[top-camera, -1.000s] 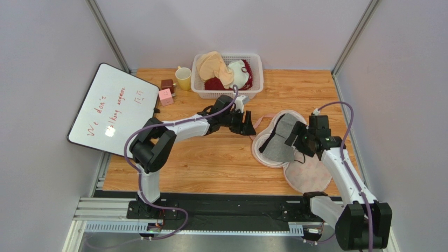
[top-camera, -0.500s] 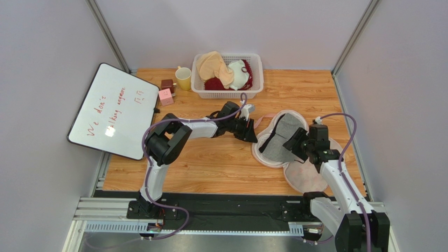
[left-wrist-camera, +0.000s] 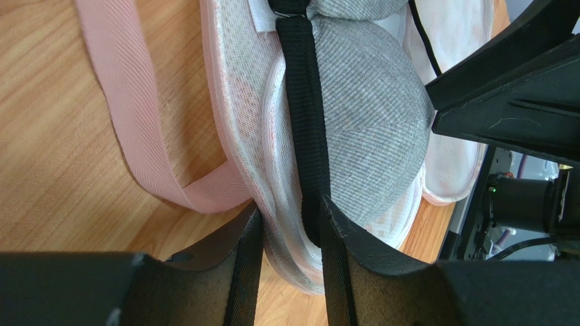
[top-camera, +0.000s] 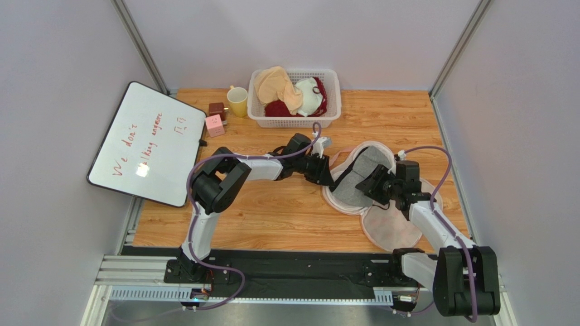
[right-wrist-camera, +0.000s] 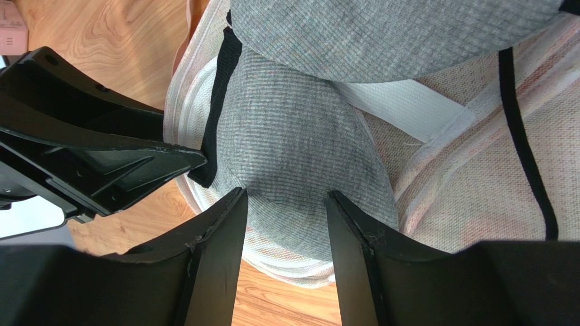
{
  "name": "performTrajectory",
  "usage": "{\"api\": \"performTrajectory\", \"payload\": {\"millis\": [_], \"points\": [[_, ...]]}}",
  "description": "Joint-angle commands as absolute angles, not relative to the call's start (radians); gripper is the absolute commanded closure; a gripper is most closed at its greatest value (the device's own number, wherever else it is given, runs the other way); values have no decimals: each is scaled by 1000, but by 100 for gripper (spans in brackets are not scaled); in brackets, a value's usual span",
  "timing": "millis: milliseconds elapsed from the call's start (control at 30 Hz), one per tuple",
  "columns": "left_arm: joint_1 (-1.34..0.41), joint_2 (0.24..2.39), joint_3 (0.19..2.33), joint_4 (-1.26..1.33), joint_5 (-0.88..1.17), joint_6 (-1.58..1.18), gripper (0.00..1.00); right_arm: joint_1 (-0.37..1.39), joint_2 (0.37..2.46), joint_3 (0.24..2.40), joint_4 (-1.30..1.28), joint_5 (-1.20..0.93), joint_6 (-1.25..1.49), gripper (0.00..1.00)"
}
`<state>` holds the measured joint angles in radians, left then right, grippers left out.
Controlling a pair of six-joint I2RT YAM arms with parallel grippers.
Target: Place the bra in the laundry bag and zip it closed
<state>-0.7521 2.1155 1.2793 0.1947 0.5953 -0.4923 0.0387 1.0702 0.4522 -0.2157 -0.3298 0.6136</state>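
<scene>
Laundry bag (top-camera: pixel 395 227) lying unzipped on the wooden counter (top-camera: pixel 272 210), cream lobes spread flat, white mesh lining facing up. Far left of the bag, a whiteboard (top-camera: pixel 146 142) with red handwriting. Behind the bag, a white slatted basket (top-camera: pixel 294 122) heaped with beige and red-trimmed garments. On the bag's far lobe, resting on the mesh, the grey bra (top-camera: pixel 357 178), one cup overlapping the other, black band running along the bag's left rim. At that left rim, the left claw (left-wrist-camera: pixel 289 207), fingers astride both the rim and the black band; clamped tight or only touching, cannot tell. From the bag's right side, the right claw (right-wrist-camera: pixel 286 197), part open over the nearer grey cup, fingers apart. Off the bag's left rim, a pink webbing loop (left-wrist-camera: pixel 129 102) flat on the wood. Behind and left of the bag, a yellow mug (top-camera: pixel 237 102), a pink cube (top-camera: pixel 214 125) and a brown cube (top-camera: pixel 218 109).
</scene>
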Motion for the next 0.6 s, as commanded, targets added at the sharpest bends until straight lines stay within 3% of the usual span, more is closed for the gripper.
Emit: {"api": "performTrajectory", "payload": {"millis": [0,100,167,233,333,567], "points": [[-758,2089,1275,244,623,-494,59,40,1106,468,-94,-405,640,49],[-758,2097,1279,247,630,-502,61,40,1121,474,-98,-407,638,49],[-758,2092,1275,248,634,-496,56,41,1117,469,-110,-397,626,48],[-758,2079,1266,256,640,-491,41,38,1106,468,-112,-399,615,48],[-758,2051,1244,256,609,-476,29,40,1079,479,-162,-382,600,48],[-729,2011,1216,278,577,-480,23,38,994,508,-314,-302,537,47]]}}
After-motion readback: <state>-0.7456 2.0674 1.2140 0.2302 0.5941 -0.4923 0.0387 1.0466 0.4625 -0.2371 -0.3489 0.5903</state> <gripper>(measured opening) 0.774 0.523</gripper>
